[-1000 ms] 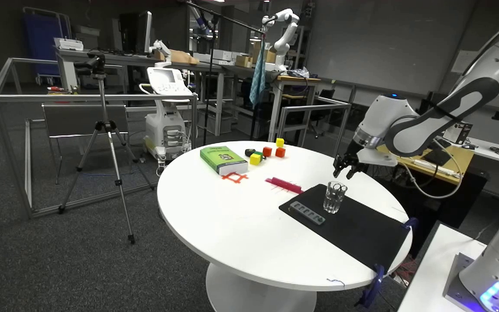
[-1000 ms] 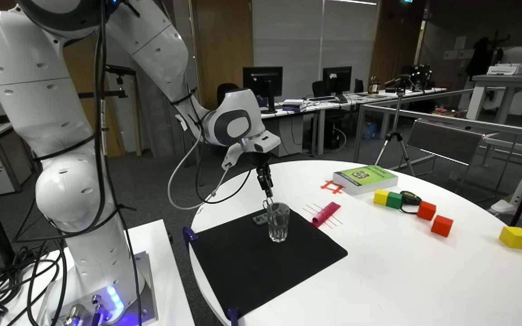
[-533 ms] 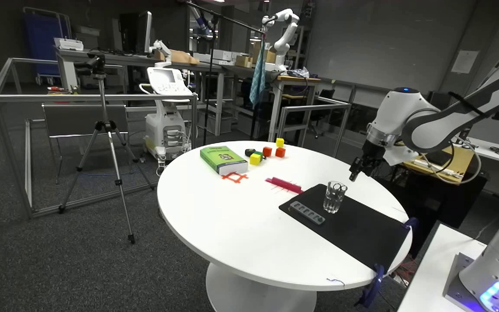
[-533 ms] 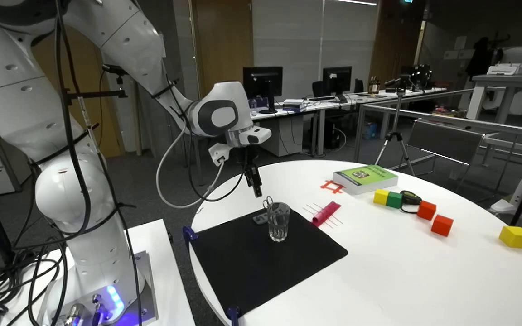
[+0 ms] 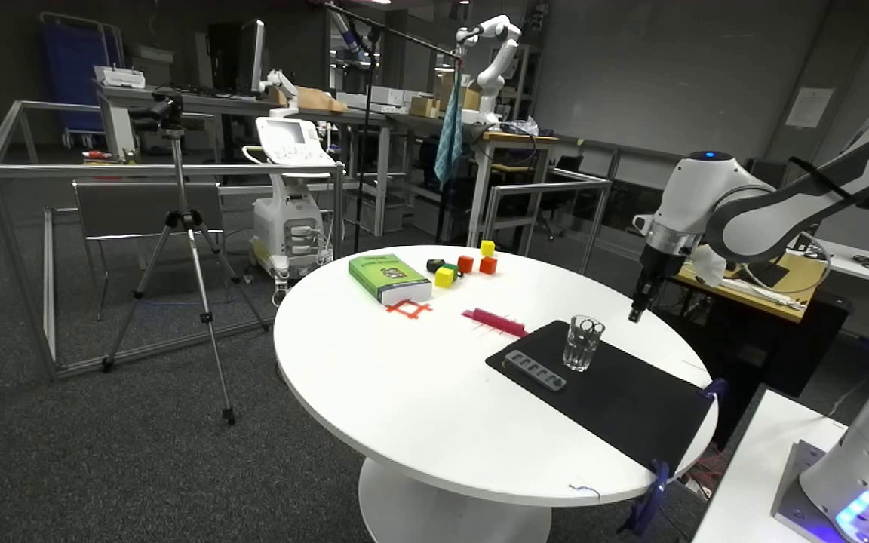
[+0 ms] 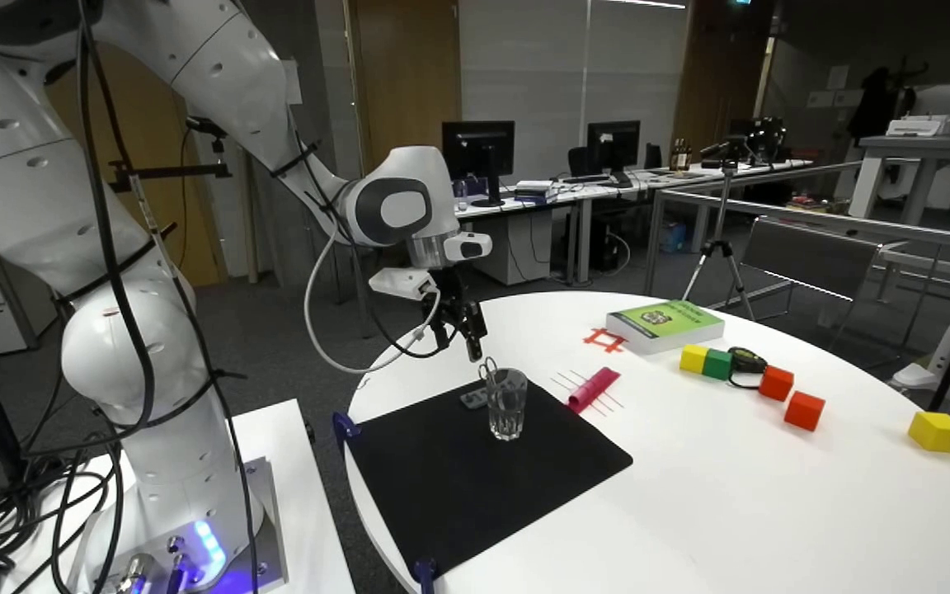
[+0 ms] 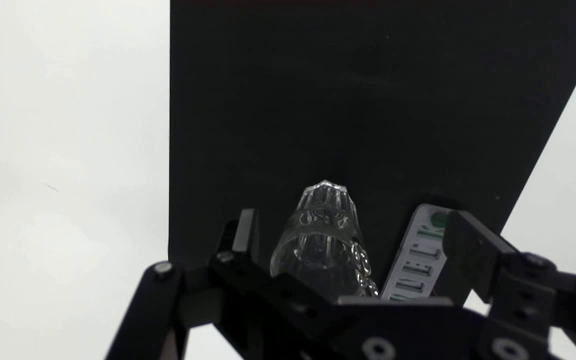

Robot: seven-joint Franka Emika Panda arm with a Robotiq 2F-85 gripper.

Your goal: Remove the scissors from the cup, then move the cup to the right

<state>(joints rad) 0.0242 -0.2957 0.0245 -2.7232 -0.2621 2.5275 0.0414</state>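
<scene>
While scissors (image 7: 362, 262) sit in cup (image 7: 317, 240), removal seems current step; gripper (image 7: 352, 231), spread and empty, likely must align over them, then pinch

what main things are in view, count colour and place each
table: one, white, round, in the foreground
mat: one, black, on the table
cup: one, clear, upright on the mat
scissors: one pair, silver, in the cup
lettered strip: one, grey, on the mat
clamps: two, blue, at the table edge
bar: one, pink, near the mat
book: one, green, on the table
crossed frame: one, red, beside the book
blocks: five, two yellow, two red, one green, on the table
round gadget: one, black, by the blocks
tripod: one, silver, in the background
second robot: one, white, in the background
arm: one, white, based beside the table
gripper: one, black, open, apart from the cup
</scene>
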